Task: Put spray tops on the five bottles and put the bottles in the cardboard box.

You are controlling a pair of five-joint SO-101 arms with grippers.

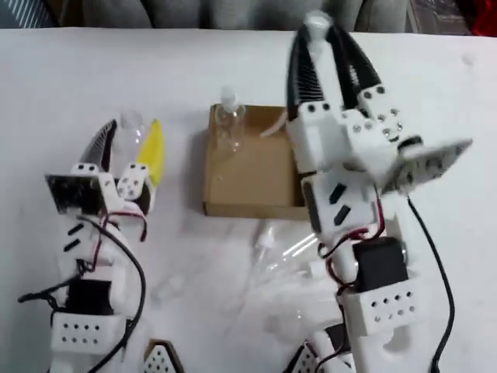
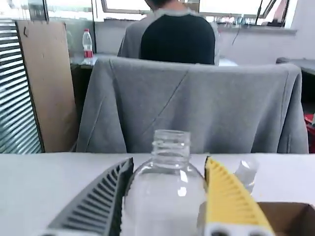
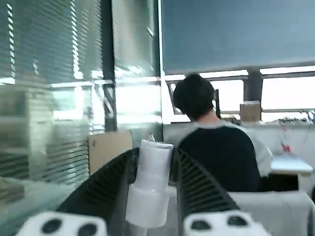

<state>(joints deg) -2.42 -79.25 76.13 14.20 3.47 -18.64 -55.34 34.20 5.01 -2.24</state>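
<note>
My left gripper point(image 1: 132, 138) is shut on a clear, uncapped bottle point(image 1: 131, 122) that stands upright at the table's left. In the left wrist view the bottle point(image 2: 166, 189) sits between the grey and yellow fingers of that gripper point(image 2: 169, 162), its open neck showing. My right gripper point(image 1: 316, 35) is held high over the far side of the table, shut on a white spray top point(image 1: 315, 23). The right wrist view shows the spray top point(image 3: 149, 182) upright between the black fingers of that gripper point(image 3: 155, 153). The cardboard box point(image 1: 260, 183) lies between the arms, with a bottle carrying a spray top point(image 1: 229, 120) at its far left corner.
Several clear bottles and loose spray parts point(image 1: 276, 249) lie on the table in front of the box, beside the right arm's base. A corner of the box point(image 2: 290, 216) and the boxed bottle's spray top point(image 2: 246, 172) appear in the left wrist view. A grey chair back point(image 2: 197, 103) stands beyond the table.
</note>
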